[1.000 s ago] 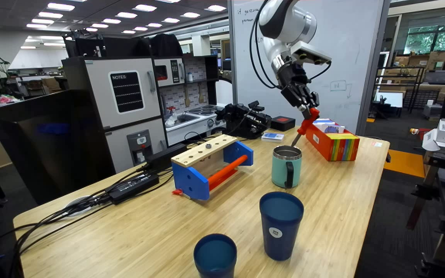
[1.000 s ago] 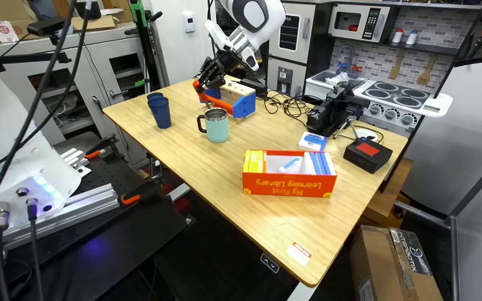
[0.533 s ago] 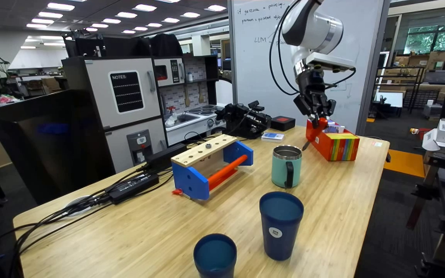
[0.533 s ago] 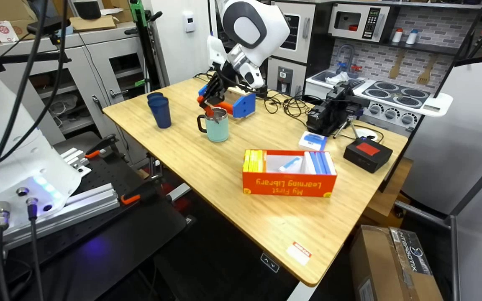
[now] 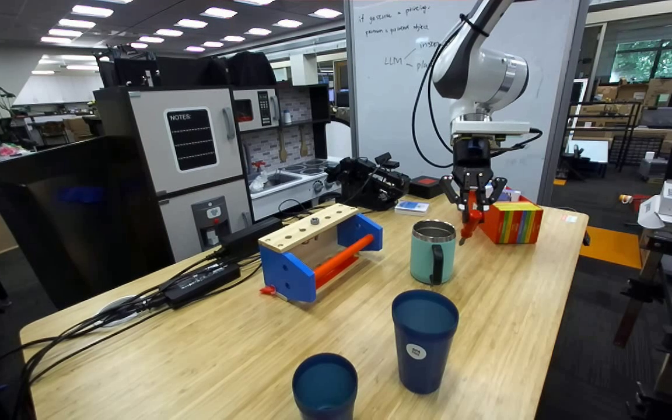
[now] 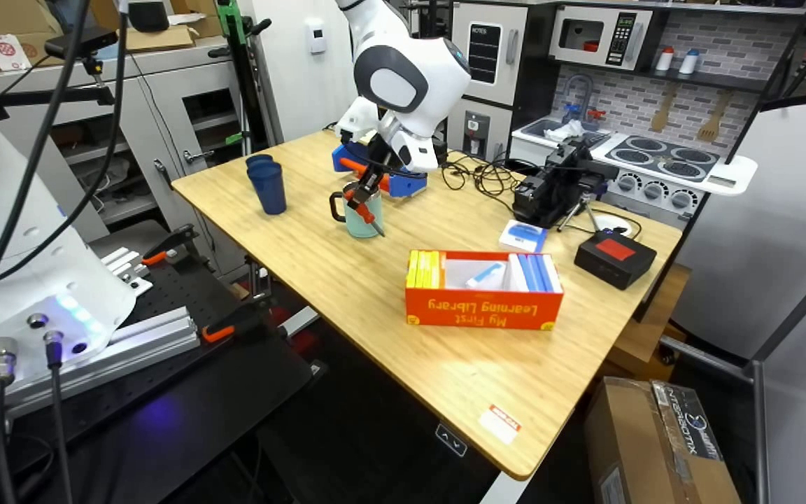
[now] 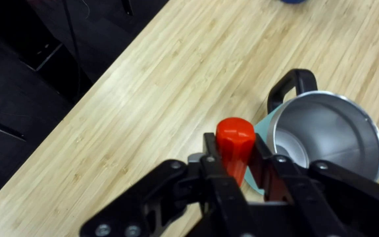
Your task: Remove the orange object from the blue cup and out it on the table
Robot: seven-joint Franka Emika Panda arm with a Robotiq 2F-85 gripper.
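The orange object is a red-orange screwdriver handle [image 5: 472, 220] with a short metal shaft; it also shows in the wrist view [image 7: 235, 131]. My gripper [image 5: 471, 205] is shut on the handle, with a finger on each side. The blue cup is a teal mug [image 5: 426, 259] with a black handle, standing upright on the wooden table [image 6: 347, 280]. The screwdriver is outside the mug, tilted, beside its wall and low over the table. I cannot tell whether its tip touches the tabletop. The mug's steel inside [image 7: 331, 128] shows nothing in it.
An orange-red book box [image 6: 484, 308] stands further along the table. A blue and wooden toy bench [image 5: 312, 251] stands on the mug's far side. A tall navy cup [image 5: 424, 344] and a short navy cup [image 5: 325, 385] stand near the other end. Cables [image 5: 132, 309] lie along one edge.
My gripper has moved down and past the mug's rim, from above it to beside it. It has turned to point more steeply down, carrying the screwdriver. The mug has not moved.
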